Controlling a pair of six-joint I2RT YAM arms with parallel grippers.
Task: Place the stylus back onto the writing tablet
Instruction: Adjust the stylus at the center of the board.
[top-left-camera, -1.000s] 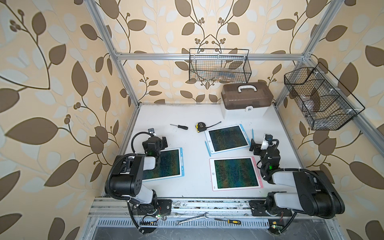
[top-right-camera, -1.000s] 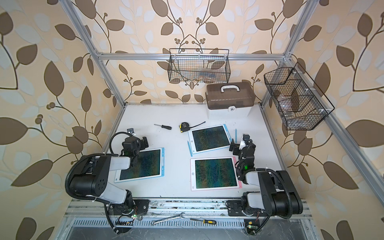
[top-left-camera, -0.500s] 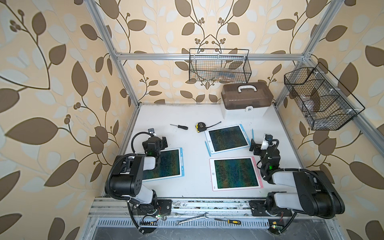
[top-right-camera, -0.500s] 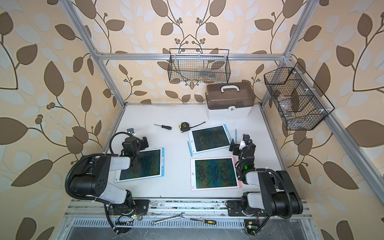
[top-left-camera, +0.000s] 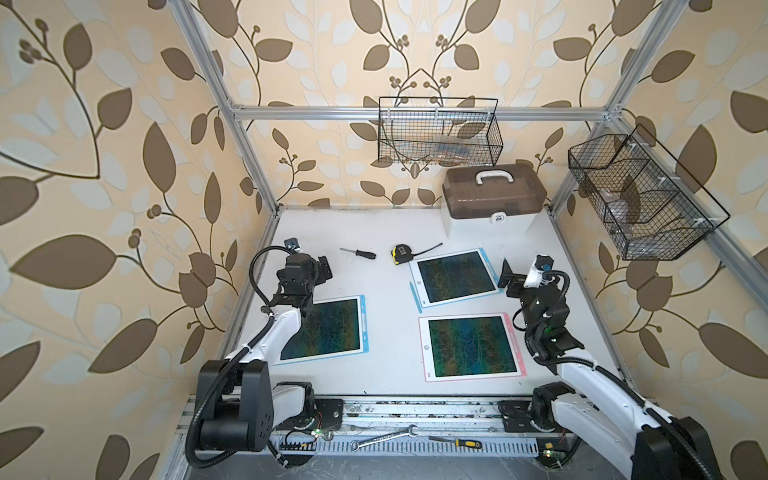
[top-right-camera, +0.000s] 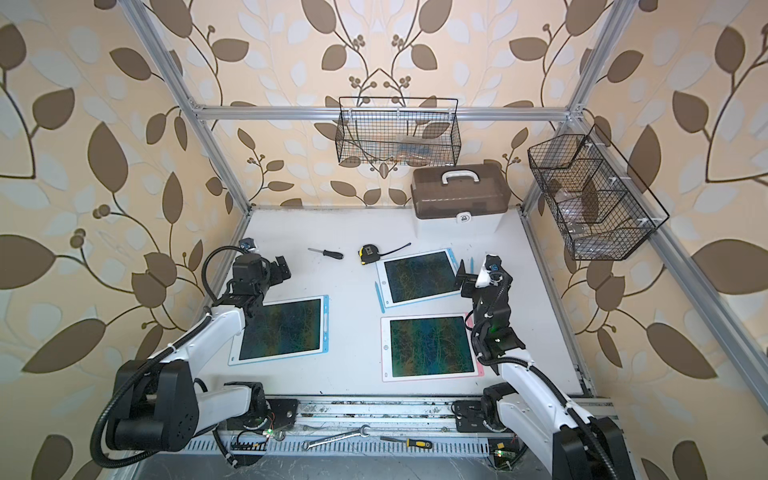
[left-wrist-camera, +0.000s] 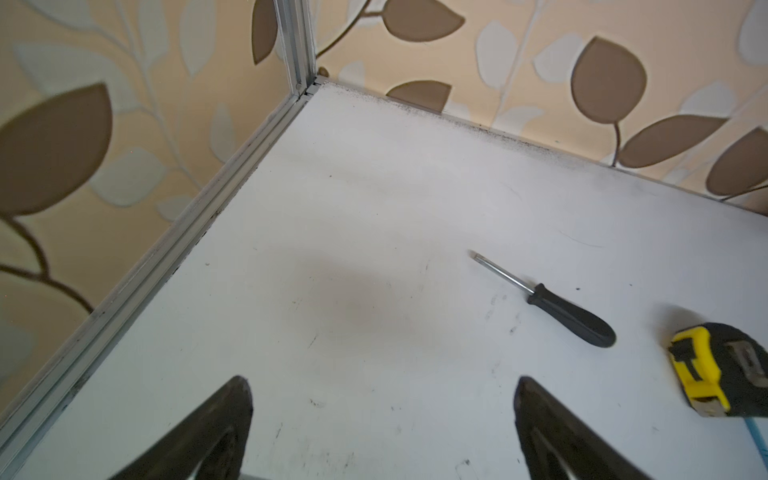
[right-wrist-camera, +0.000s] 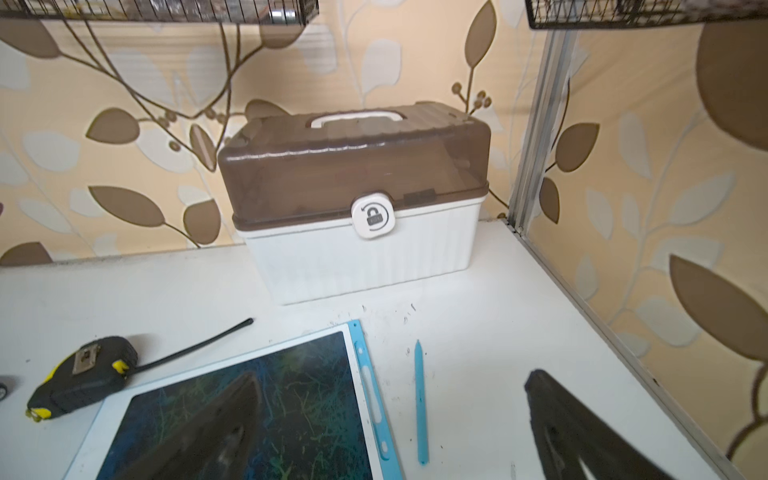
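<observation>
the left hand (left-wrist-camera: 382, 380) and right hand (right-wrist-camera: 395, 376) both spread wide, holding nothing. the blue stylus (right-wrist-camera: 420, 399) lies flat on the tabletop (right-wrist-camera: 478, 291) just beside the blue-edged writing tablet (right-wrist-camera: 316, 395), apart from it.

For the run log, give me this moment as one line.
left gripper: open, empty | right gripper: open, empty, near blue stylus | blue stylus: on table beside blue-framed tablet, not on it | task: not done
</observation>
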